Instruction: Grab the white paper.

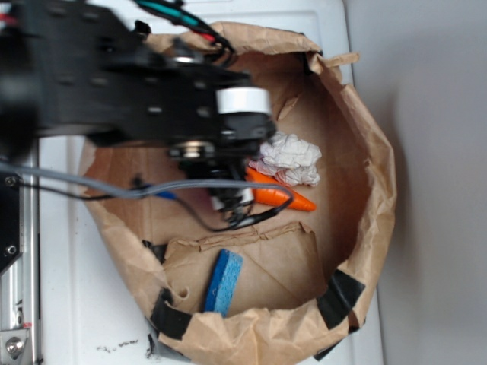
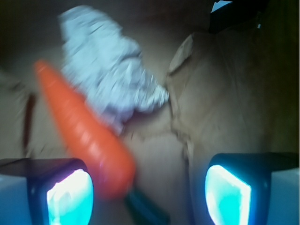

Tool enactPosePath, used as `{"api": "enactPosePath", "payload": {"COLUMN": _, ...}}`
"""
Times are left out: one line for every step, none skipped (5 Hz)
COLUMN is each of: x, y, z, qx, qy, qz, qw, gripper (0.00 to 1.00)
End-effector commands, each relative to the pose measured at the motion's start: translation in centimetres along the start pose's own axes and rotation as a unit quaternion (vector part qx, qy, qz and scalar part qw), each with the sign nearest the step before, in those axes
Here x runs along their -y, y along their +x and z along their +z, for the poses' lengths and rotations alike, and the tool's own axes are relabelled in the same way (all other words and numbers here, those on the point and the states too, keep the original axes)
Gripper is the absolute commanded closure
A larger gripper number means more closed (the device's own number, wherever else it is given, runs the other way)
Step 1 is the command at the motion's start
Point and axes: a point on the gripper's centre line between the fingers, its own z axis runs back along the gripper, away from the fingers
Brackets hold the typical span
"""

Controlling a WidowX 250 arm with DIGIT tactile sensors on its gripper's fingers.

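The white paper (image 1: 291,159) is a wrinkly wad lying on the floor of the brown paper bag (image 1: 373,190), just beyond the orange toy carrot (image 1: 278,195). In the wrist view the paper (image 2: 108,75) sits upper left, behind the carrot (image 2: 84,133), which runs diagonally toward the left finger. My gripper (image 1: 232,199) hangs inside the bag, left of the carrot, mostly hidden by the arm. In the wrist view the gripper (image 2: 149,194) is open and empty, its glowing pads (image 2: 70,197) wide apart. The paper lies ahead and left of the jaws.
A blue sponge (image 1: 224,282) lies near the bag's front wall. The bag's tall crumpled walls ring the whole space, with black tape patches (image 1: 340,298) on the rim. A dark green stalk (image 2: 146,209) sticks out from the carrot's thick end between the fingers. Grey cable (image 1: 114,188) crosses the bag.
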Motion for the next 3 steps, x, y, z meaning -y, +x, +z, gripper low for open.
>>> {"api": "enactPosePath", "payload": {"x": 0.70, "y": 3.75, "z": 1.00, "qx": 0.034, "qy": -0.002, "qz": 0.048, "qw": 0.998, "gripper": 0.00}}
{"api": "enactPosePath", "payload": {"x": 0.74, "y": 3.75, "z": 0.51, "qx": 0.036, "qy": 0.007, "qz": 0.047, "qw": 0.998, "gripper": 0.00}}
{"api": "enactPosePath", "payload": {"x": 0.64, "y": 3.81, "z": 0.28, "qx": 0.032, "qy": 0.004, "qz": 0.053, "qw": 0.998, "gripper": 0.00}}
